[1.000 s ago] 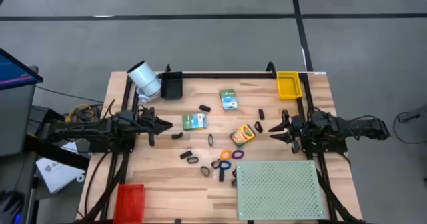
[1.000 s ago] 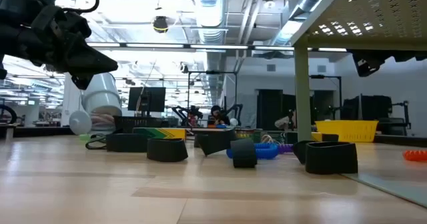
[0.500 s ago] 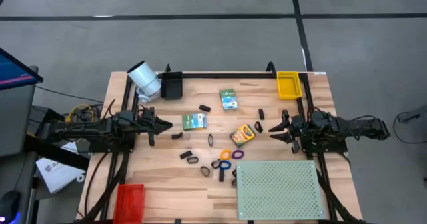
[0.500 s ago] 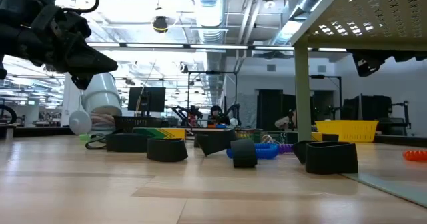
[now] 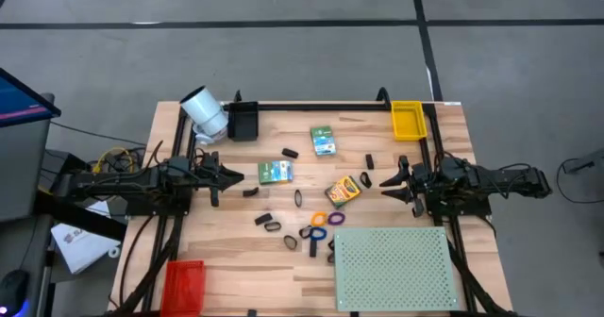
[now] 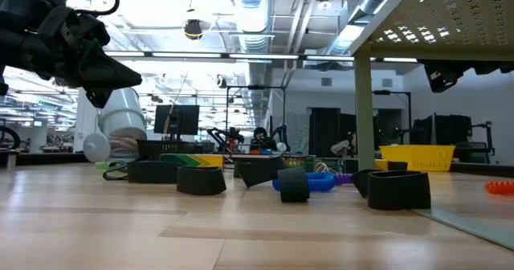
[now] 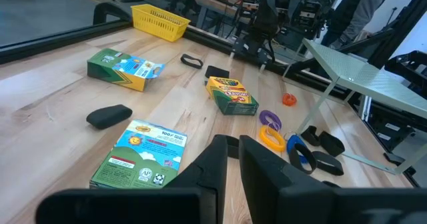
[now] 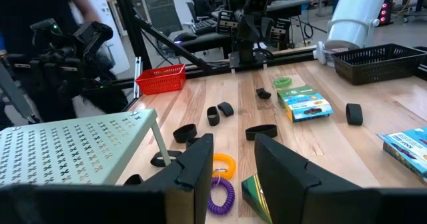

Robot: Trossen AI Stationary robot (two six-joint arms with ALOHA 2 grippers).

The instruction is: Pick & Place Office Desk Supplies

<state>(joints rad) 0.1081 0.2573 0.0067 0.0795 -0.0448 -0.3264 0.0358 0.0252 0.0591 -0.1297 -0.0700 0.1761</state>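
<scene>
We see nothing moved since the earlier frames. Our risk: the supplies crowd mid-counter, so reaching the crayon box could scatter the rings and clips. The left gripper hovers by a green box, fingers nearly together, holding nothing. The right gripper hovers opposite, fingers parted, also holding nothing.

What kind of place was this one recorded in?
Most likely a robotics lab or workshop: exposed ceiling ducts overhead, other workstations with monitors in the room behind, and a wooden table framed by two robot arms.
</scene>
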